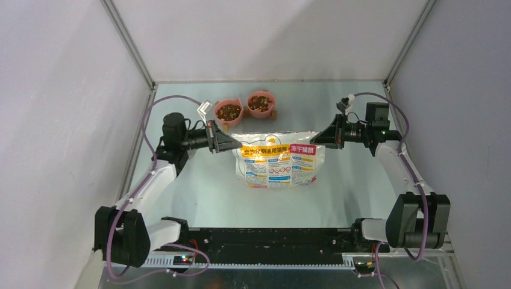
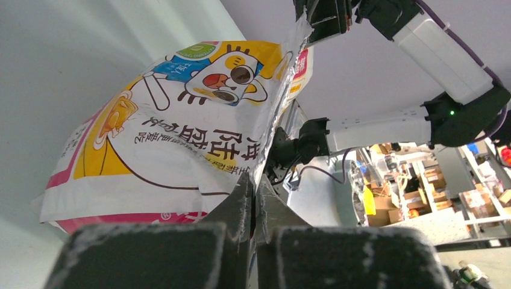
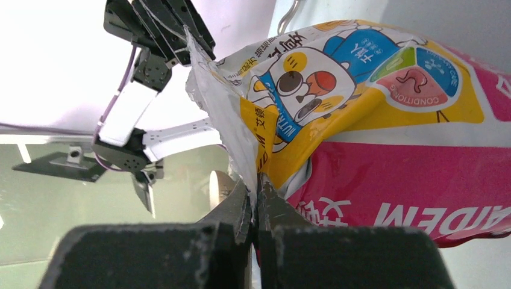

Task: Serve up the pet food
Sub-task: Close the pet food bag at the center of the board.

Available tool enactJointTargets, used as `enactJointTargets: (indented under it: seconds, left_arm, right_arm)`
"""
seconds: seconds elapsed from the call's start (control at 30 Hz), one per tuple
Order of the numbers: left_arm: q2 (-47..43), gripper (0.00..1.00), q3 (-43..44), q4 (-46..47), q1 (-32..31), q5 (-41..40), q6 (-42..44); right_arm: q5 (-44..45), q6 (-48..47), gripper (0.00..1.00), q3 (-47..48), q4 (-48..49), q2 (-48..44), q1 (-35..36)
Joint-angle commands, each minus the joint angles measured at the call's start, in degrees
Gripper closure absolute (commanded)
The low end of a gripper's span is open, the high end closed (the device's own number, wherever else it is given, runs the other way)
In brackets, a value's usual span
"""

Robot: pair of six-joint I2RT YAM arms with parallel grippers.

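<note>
Symmetrically, arms reach inward; left pincer (image 1: 234, 144), right pincer (image 1: 314, 139) clamped on opposite corners of bag (image 1: 277, 165)

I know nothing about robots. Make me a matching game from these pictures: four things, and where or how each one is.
Things:
1. left claw
2. right claw
3. pet food
4. printed bag

Places or states:
A. in the pink bowls at the back
B. shut on the bag's right corner
C. held between both claws
D. shut on the bag's left corner

Pairs: 1-D, 2-B, 3-A, 4-C.
</note>
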Motion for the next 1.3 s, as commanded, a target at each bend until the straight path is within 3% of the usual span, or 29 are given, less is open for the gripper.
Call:
enactJointTargets:
  seconds: [0.0,0.2,0.43,0.47,0.57,0.63,0.67,0.73,0.8,0.9,0.97,1.0,1.03,1.07,1.17,1.27]
  left_arm:
    - [-0.66,1.0,-0.05,-0.97,7.04,3.4,4.85]
    - [2.19,1.0,5.19,-7.69,7.77,6.51,11.29]
    - [2.14,1.0,6.05,-0.63,7.47,9.19,8.24]
    - [1.6,0.97,6.25,-0.94,7.38,8.6,8.69]
    - [0.11,0.68,7.3,-3.82,6.0,4.85,12.42]
    - [-0.55,0.57,8.18,-3.5,5.31,2.44,12.98]
    - [-0.84,0.55,9.3,-3.09,5.2,1.21,13.15]
    - [-1.83,0.51,12.78,-7.79,5.59,-2.7,16.95]
    - [-2.78,0.49,17.94,-17.54,6.19,-9.51,24.21]
    - [-5.29,0.45,23.2,-24.86,6.65,-23.0,30.08]
    - [-7.31,0.4,24.78,-25.56,6.99,-34.87,30.53]
    - [-7.96,0.31,25.18,-24.75,7.09,-44.15,27.63]
    - [-8.92,0.25,25.49,-24.62,7.19,-48.31,25.21]
    - [-9.3,0.09,26.39,-24.62,7.67,-53.27,24.82]
    - [-8.87,0.01,28.09,-24.32,8.82,-53.64,25.49]
    - [-8.01,0.0,26.9,-19.05,9.53,-40.42,26.13]
  right_arm:
    - [-2.26,-6.21,1.0,-0.13,0.04,-2.11,-5.83]
    - [-9.36,-5.34,1.0,-0.05,3.3,-2.06,-5.94]
    - [-14.37,-10.82,1.0,0.03,2.15,-0.44,-4.41]
    - [-13.49,-10.78,1.0,0.49,2.74,-0.69,-4.22]
    - [-7.47,-11.41,1.0,0.92,2.8,-2.61,-2.93]
    - [-2.55,-11.25,0.89,0.98,3.72,-3.97,-1.93]
    - [-0.81,-11.21,0.75,0.94,4.22,-5.3,-1.14]
    - [4.04,-10.91,0.57,1.09,6.33,-8.0,-0.15]
    - [9.75,-10.55,0.45,1.23,9.23,-11.66,0.29]
    - [20.92,-9.85,0.33,1.27,14.23,-17.19,-0.07]
    - [27.51,-8.99,0.31,1.32,16.62,-20.9,-0.86]
    - [29.73,-7.99,0.31,1.69,17.18,-22.87,-1.56]
    - [34.04,-7.74,0.33,2.77,17.37,-23.55,-2.33]
    - [36.47,-7.26,0.33,3.59,16.76,-24.36,-2.64]
    - [44.33,-6.68,0.4,8.94,14.34,-23.79,-4.35]
    - [42.06,-7.12,0.4,13.29,14.34,-21.76,-5.27]
